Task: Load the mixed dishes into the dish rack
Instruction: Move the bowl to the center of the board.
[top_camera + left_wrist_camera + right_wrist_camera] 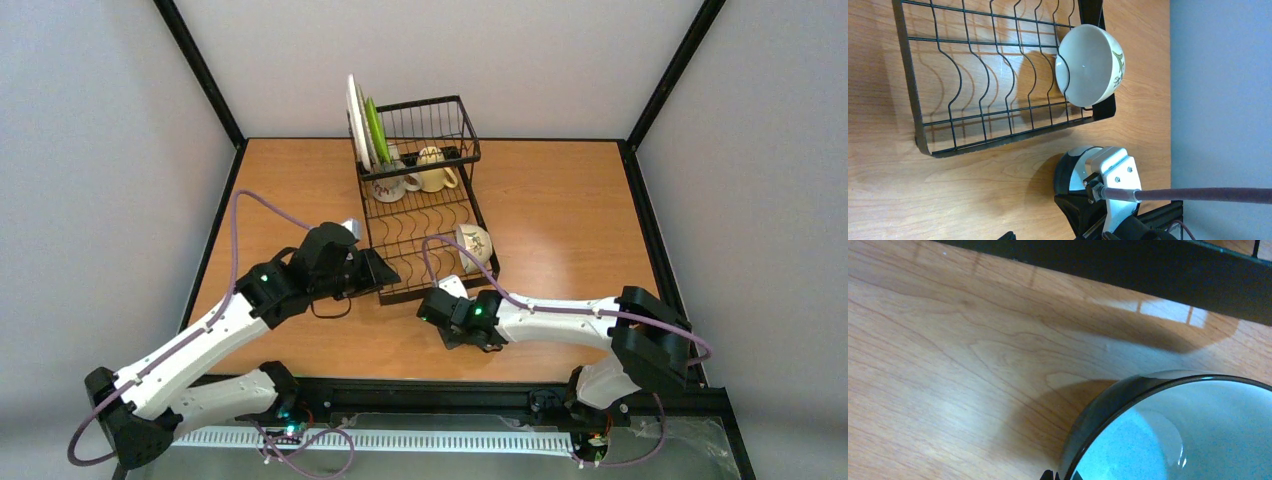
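While plates (357, 120), mugs (432, 172) and a white bowl (473, 243) sit in the rack (420, 222), a dark bowl (1098, 415) waits beside it. Our right gripper (437, 305) pinches its rim; our left gripper (383, 272) gapes empty.

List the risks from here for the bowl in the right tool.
The right tool appears to pinch the dark bowl by its rim, so it may slip when lifted. The white bowl leans at the near corner of the rack; a bump could knock it off.
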Controlling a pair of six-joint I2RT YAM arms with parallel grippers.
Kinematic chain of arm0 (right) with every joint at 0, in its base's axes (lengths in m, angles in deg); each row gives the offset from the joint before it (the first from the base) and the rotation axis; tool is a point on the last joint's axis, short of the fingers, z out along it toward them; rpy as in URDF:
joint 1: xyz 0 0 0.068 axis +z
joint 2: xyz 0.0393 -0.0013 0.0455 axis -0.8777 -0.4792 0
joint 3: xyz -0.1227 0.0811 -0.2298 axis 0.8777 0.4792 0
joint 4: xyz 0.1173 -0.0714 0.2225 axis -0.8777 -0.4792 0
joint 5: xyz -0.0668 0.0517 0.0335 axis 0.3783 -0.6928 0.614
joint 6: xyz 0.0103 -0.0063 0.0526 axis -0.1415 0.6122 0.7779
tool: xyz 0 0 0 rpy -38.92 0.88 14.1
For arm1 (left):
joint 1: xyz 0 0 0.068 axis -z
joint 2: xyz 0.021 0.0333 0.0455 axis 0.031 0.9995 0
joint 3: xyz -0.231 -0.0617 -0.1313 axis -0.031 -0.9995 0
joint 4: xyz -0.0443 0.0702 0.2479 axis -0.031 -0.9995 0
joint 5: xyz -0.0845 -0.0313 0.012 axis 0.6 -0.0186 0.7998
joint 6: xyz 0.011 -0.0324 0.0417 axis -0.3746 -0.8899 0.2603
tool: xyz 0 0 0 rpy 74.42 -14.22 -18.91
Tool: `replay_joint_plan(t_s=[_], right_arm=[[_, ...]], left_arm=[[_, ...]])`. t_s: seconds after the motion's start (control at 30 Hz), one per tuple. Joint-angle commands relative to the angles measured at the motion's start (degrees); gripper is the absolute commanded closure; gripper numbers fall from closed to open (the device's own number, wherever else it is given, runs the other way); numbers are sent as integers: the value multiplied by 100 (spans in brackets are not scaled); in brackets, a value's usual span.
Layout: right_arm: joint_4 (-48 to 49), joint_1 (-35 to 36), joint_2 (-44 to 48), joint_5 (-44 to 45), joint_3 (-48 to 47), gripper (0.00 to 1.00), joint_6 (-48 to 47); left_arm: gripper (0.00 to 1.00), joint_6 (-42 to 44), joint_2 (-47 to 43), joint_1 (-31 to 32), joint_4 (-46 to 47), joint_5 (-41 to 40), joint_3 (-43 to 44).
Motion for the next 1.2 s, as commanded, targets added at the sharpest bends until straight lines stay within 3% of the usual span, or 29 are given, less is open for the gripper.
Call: replay_joint_plan(t_s=[0.0,0.4,0.57,1.0,1.17], right_arm=[[272,63,-13,191,-166,98,-318],[37,148,427,-145,-271,97,-808],[34,158,381,-393,-227,84,-823],[19,339,154,-534,-158,82,-860],[47,358,104,-572,-47,70,-777]], left_arm=[[3,68,-131,-53,-393,-41,7],[3,40,49,-65,-315,94,-37],[3,30,61,-65,-305,101,-53],[3,13,113,-70,-251,193,-18],[3,22,123,-73,-251,226,-26]])
